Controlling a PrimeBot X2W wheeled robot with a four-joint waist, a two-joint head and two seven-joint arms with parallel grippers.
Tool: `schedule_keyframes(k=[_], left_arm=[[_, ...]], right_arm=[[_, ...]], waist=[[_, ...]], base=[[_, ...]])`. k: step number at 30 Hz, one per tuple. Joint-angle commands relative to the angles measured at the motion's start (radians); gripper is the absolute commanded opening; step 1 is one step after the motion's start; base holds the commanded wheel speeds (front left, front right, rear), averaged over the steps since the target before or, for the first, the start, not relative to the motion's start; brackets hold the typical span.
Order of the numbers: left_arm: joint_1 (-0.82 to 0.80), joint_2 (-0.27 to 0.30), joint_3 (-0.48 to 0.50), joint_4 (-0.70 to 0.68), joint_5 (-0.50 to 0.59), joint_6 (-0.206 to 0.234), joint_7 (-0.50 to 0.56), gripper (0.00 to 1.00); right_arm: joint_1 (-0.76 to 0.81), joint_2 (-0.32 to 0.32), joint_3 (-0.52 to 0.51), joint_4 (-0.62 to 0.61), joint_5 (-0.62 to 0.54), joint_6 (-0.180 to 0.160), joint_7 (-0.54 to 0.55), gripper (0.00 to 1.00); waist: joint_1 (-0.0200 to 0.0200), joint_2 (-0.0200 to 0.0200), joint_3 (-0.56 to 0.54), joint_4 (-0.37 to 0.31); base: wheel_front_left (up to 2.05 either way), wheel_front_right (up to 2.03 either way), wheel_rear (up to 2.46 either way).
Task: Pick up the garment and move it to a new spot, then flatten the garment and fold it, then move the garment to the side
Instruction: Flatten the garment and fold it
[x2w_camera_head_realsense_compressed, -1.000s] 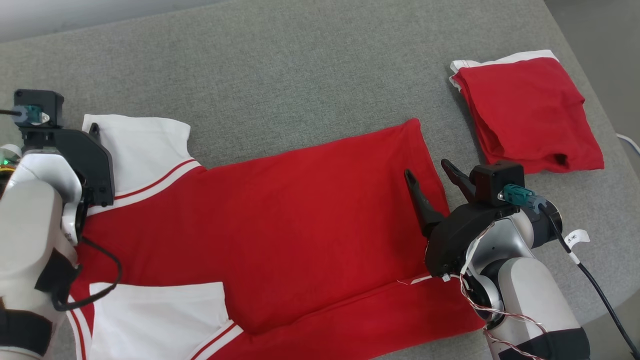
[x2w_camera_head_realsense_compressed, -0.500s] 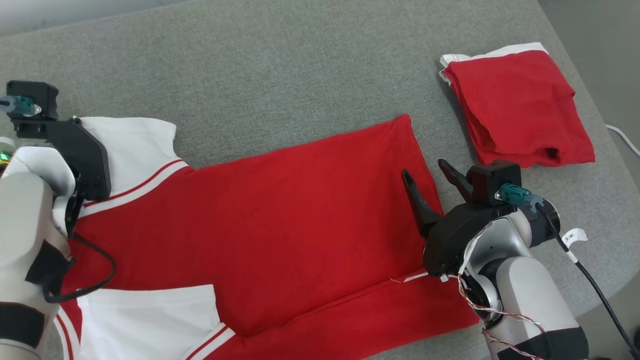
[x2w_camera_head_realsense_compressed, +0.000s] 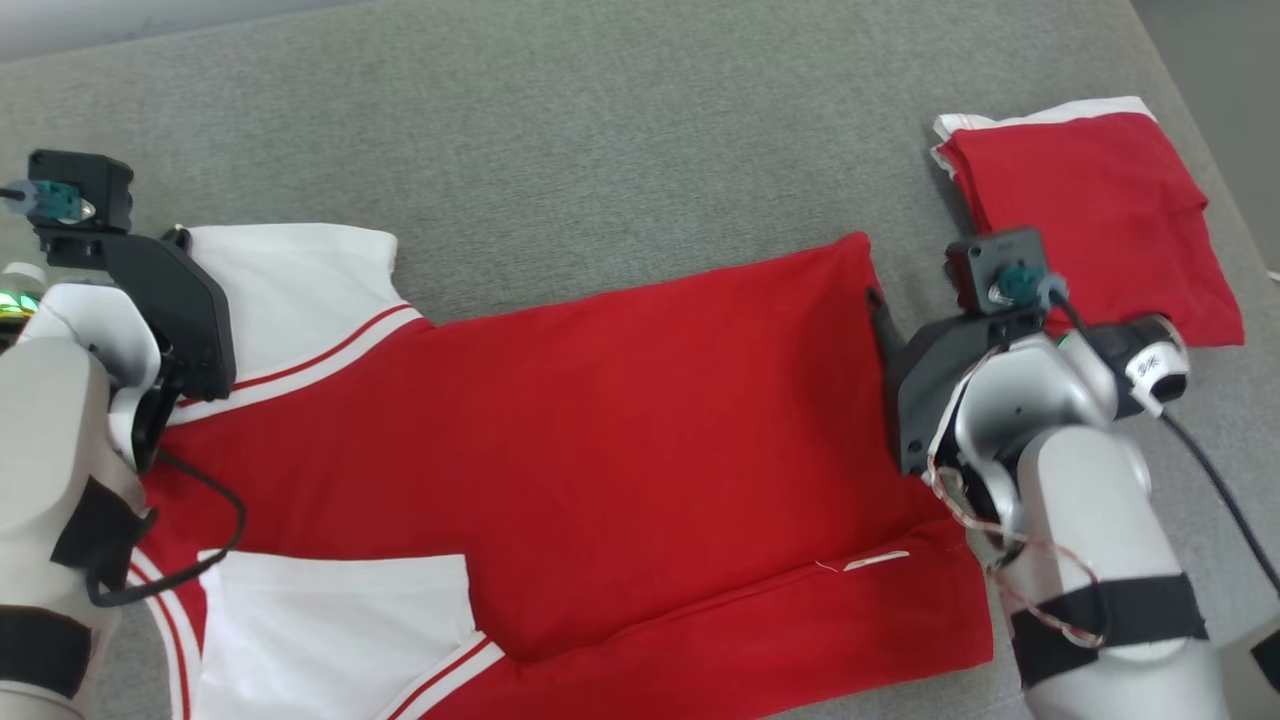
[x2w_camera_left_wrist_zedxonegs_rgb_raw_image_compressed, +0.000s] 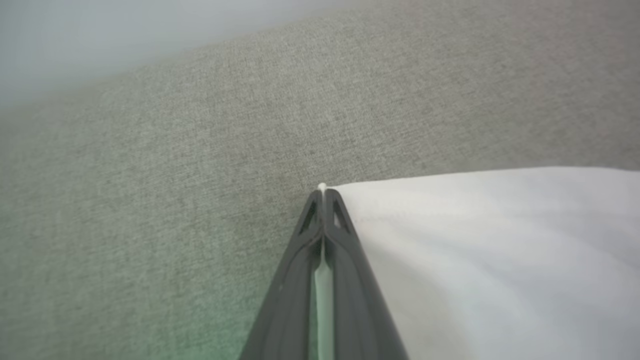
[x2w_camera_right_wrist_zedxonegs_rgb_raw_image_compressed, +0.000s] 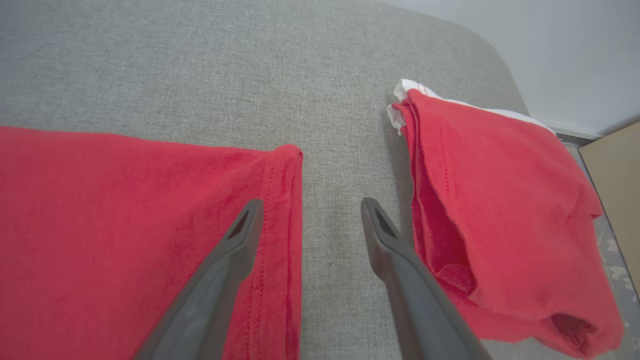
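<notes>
A grey woven surface (x2w_camera_head_realsense_compressed: 600, 120) carries everything here. Nearest the robot, at 6 o'clock in the head view, the garment (x2w_camera_head_realsense_compressed: 620, 430), a red shirt, has its near long edge turned in, with one white sleeve (x2w_camera_head_realsense_compressed: 330, 620) at 7 o'clock. Its long axis runs from 9 o'clock, where the sleeves are, to 3 o'clock, where the hem is.

Along the far long edge each arm sits at one end. The left jaws are together, clamped on the corner of the far white sleeve (x2w_camera_head_realsense_compressed: 300, 280): white cloth shows pinched between the fingers (x2w_camera_left_wrist_zedxonegs_rgb_raw_image_compressed: 340, 235). The right jaws stand apart over the hem's far corner (x2w_camera_right_wrist_zedxonegs_rgb_raw_image_compressed: 292, 155), one finger above red cloth, the other above bare surface, so the hem edge lies between them. I judge they need only drop and close to match the left.

Farther out, at 2 o'clock, a folded red garment (x2w_camera_head_realsense_compressed: 1090, 220) lies just beside the right arm.
</notes>
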Motion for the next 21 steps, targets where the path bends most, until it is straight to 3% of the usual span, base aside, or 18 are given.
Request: schedule_keyframes(k=[1, 12, 13, 14, 16, 17, 18, 19, 20, 21], left_arm=[[0.037, 0.006, -0.008, 0.011, 0.000, 0.001, 0.015, 0.00], [0.032, -0.008, -0.028, -0.048, -0.012, -0.006, 0.017, 0.00], [0.033, -0.010, -0.030, -0.051, -0.014, -0.007, 0.017, 0.00], [0.034, -0.010, -0.032, -0.054, -0.014, -0.008, 0.018, 0.00], [0.036, -0.009, -0.036, -0.060, -0.020, -0.011, 0.019, 0.00], [0.036, -0.009, -0.036, -0.064, -0.021, -0.012, 0.019, 0.00], [0.035, -0.008, -0.037, -0.069, -0.022, -0.011, 0.019, 0.00], [0.034, -0.007, -0.037, -0.072, -0.023, -0.010, 0.020, 0.00], [0.034, -0.005, -0.036, -0.077, -0.024, -0.009, 0.016, 0.00], [0.034, -0.004, -0.036, -0.080, -0.026, -0.009, 0.014, 0.00]], right_arm=[[-0.021, -0.003, -0.009, 0.010, -0.010, -0.002, 0.013, 1.00], [-0.172, 0.002, -0.041, 0.194, -0.038, -0.002, 0.024, 0.98], [-0.180, 0.003, -0.041, 0.220, -0.030, -0.002, 0.028, 0.88], [-0.186, 0.004, -0.037, 0.243, -0.028, -0.002, 0.031, 0.67], [-0.199, 0.004, -0.032, 0.279, -0.030, -0.002, 0.028, 0.65], [-0.205, 0.004, -0.032, 0.293, -0.030, -0.002, 0.022, 0.75], [-0.206, 0.004, -0.030, 0.306, -0.031, -0.002, 0.020, 0.74], [-0.207, 0.005, -0.029, 0.321, -0.035, -0.002, 0.018, 0.62], [-0.210, 0.006, -0.028, 0.333, -0.037, -0.002, 0.015, 0.60], [-0.213, 0.006, -0.027, 0.345, -0.032, -0.002, 0.015, 0.47]], waist=[[0.0000, 0.0000, -0.003, 0.009], [0.0000, 0.0000, 0.014, 0.041], [0.0000, 0.0000, 0.014, 0.044], [0.0000, 0.0000, 0.014, 0.047], [0.0000, 0.0000, 0.014, 0.051], [0.0000, 0.0000, 0.013, 0.052], [0.0000, 0.0000, 0.012, 0.053], [0.0000, 0.0000, 0.012, 0.054], [0.0000, 0.0000, 0.012, 0.054], [0.0000, 0.0000, 0.011, 0.055]], base=[[0.00, 0.00, 0.00], [0.00, 0.00, 0.00], [0.00, 0.00, 0.00], [0.00, 0.00, 0.00], [0.00, 0.00, 0.00], [0.00, 0.00, 0.00], [0.00, 0.00, 0.00], [0.00, 0.00, 0.00], [0.00, 0.00, 0.00], [0.00, 0.00, 0.00]])
